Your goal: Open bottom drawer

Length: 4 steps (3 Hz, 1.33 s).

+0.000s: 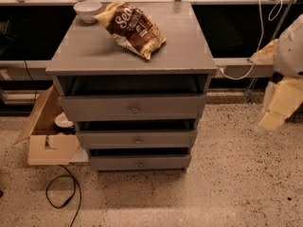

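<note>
The bottom drawer [161,162] sits lowest in the grey cabinet [182,48], a snack bag [132,28] and bowl [87,9] on top. The gripper [277,109] hangs well apart, at the right edge.

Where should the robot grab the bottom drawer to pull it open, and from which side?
Grab the small round knob in the middle of the bottom drawer. It is the only part sticking out of the flat grey front, and it faces forward near the floor, so probably come in low, straight from the front. The gripper hangs far off to the right.
</note>
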### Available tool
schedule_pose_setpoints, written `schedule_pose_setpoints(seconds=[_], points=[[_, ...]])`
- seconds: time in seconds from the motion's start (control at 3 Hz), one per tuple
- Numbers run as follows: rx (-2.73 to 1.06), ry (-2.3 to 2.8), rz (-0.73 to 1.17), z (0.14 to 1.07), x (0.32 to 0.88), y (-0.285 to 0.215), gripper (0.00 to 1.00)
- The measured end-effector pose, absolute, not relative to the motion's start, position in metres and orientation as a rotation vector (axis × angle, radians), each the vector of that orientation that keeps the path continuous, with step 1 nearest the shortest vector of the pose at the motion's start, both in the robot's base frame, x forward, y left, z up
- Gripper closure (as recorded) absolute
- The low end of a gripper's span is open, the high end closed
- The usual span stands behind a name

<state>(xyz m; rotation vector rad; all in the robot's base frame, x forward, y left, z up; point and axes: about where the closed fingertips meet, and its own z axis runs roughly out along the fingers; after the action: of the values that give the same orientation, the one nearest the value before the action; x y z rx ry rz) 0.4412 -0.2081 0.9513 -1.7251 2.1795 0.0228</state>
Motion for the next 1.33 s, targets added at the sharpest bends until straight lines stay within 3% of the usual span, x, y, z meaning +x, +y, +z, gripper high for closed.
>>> schedule_pose_setpoints(seconds=[0.33, 1.0, 1.33], points=[[-1.723, 2.053, 0.292, 0.877, 0.446, -0.178, 0.0], [-1.645, 1.838, 0.682, 0.771, 0.454, -0.061, 0.0], [-1.645, 1.844, 0.673, 0.767, 0.455, -0.062, 0.0]])
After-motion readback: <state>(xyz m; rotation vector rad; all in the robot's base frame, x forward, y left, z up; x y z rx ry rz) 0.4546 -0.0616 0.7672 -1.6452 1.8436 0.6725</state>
